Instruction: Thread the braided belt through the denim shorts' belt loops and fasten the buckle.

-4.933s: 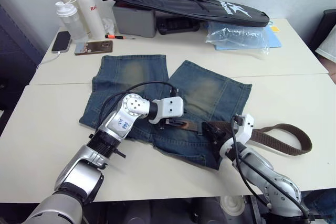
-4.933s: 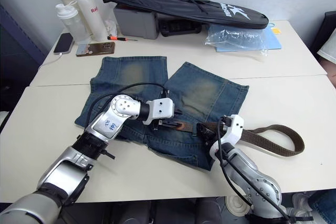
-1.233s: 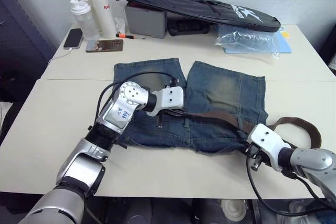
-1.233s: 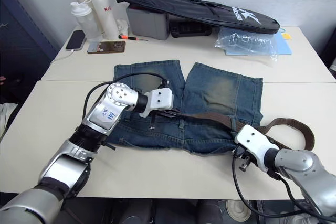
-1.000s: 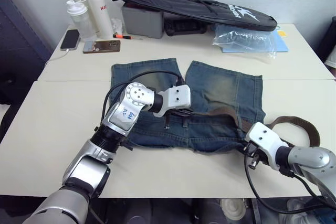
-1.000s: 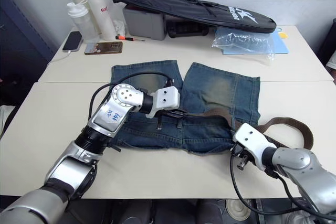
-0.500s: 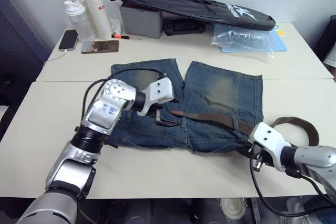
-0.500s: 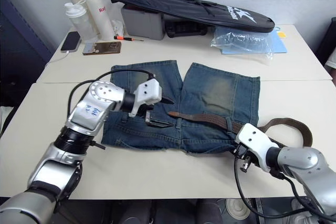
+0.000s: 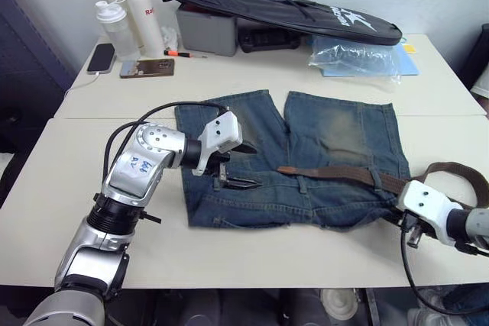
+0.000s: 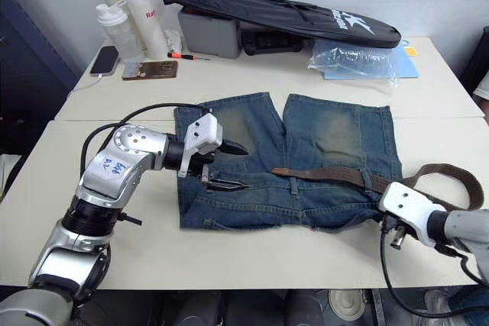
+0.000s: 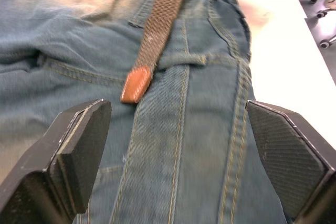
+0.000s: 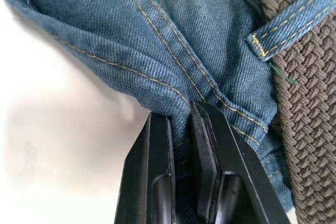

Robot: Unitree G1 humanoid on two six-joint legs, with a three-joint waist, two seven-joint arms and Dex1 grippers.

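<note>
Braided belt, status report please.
Left gripper open above the denim shorts. Right gripper pinching the shorts' edge. Braided belt partly threaded, tan tip free.

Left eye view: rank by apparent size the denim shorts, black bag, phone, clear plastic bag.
1. denim shorts
2. black bag, though it lies farther from the camera, so the true order against the shorts is unsure
3. clear plastic bag
4. phone
</note>
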